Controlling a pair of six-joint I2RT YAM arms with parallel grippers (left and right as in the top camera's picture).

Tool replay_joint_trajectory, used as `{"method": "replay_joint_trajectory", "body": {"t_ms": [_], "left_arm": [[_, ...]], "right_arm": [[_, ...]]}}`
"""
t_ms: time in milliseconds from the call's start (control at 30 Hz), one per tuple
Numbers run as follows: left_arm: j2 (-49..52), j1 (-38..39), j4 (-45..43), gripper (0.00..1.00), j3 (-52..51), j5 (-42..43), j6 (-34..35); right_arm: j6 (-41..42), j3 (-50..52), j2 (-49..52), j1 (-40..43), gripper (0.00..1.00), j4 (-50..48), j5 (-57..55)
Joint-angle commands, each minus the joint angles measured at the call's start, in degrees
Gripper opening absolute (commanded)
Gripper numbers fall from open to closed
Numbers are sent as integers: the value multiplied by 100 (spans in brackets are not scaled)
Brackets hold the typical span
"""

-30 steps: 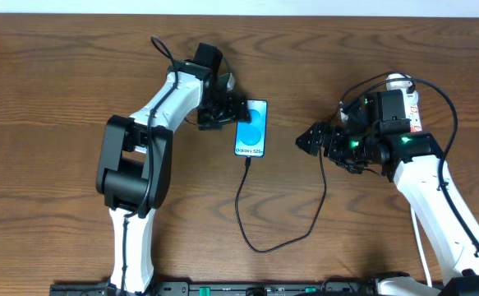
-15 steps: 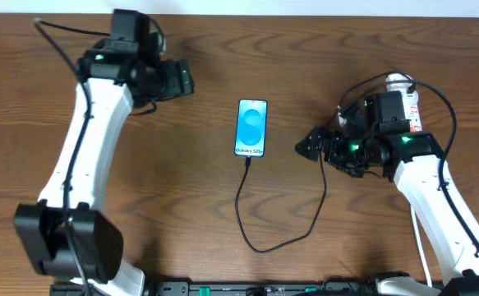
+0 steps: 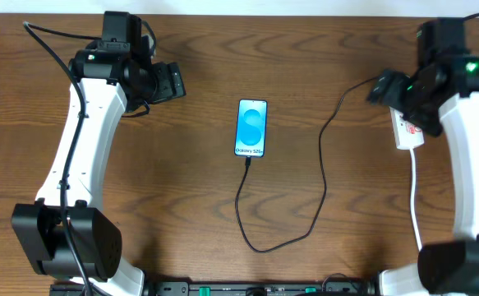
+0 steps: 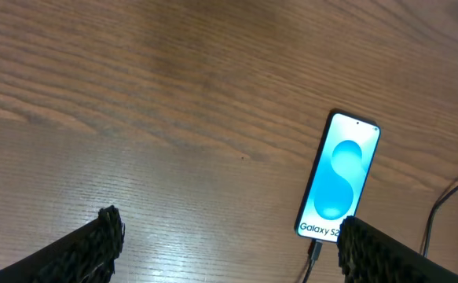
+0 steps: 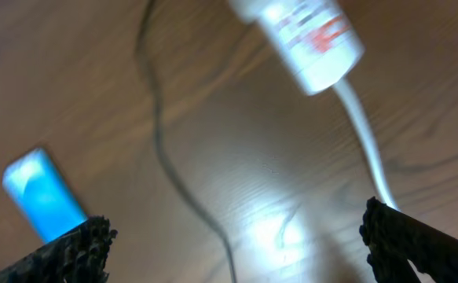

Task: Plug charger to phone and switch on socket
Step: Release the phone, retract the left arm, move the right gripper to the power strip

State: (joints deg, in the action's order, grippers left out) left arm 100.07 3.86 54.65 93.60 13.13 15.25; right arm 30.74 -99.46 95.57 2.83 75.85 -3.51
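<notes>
The phone [image 3: 251,127] lies face up mid-table, its blue screen lit, also seen in the left wrist view as the phone [image 4: 338,177]. The black charger cable [image 3: 321,193] is plugged into the phone's near end, loops toward me and runs up to the right. The white socket strip [image 3: 408,130] lies at the right, partly hidden under my right arm; its end shows blurred as the socket [image 5: 307,35]. My left gripper [image 3: 176,82] is open, raised at the back left, far from the phone. My right gripper [image 3: 376,89] is open, raised beside the socket, holding nothing.
The socket's thick white cord [image 3: 416,205] runs toward the table's front edge on the right. A black bar [image 3: 239,288] runs along the front edge. The arm bases stand at the front left [image 3: 66,247] and the front right [image 3: 457,267].
My right arm swung back and up to the far right, partly covering the socket. My left arm left the phone and went to the back left a half second earlier, then held still.
</notes>
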Motion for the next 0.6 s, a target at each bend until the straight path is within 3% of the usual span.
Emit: {"method": "replay_joint_trajectory", "body": {"t_ms": [0, 133, 267, 567], "left_arm": [[33, -9, 15, 89, 0, -76, 9], [33, -9, 15, 88, 0, -79, 9], [33, -9, 15, 88, 0, -79, 9], [33, -9, 15, 89, 0, -79, 9]], "right_arm": [[310, -223, 229, 660, 99, -361, -525], [859, -199, 313, 1412, 99, -898, -538], [876, -199, 555, 1764, 99, -1185, -535], [846, -199, 1847, 2020, 99, -1519, -140]]}}
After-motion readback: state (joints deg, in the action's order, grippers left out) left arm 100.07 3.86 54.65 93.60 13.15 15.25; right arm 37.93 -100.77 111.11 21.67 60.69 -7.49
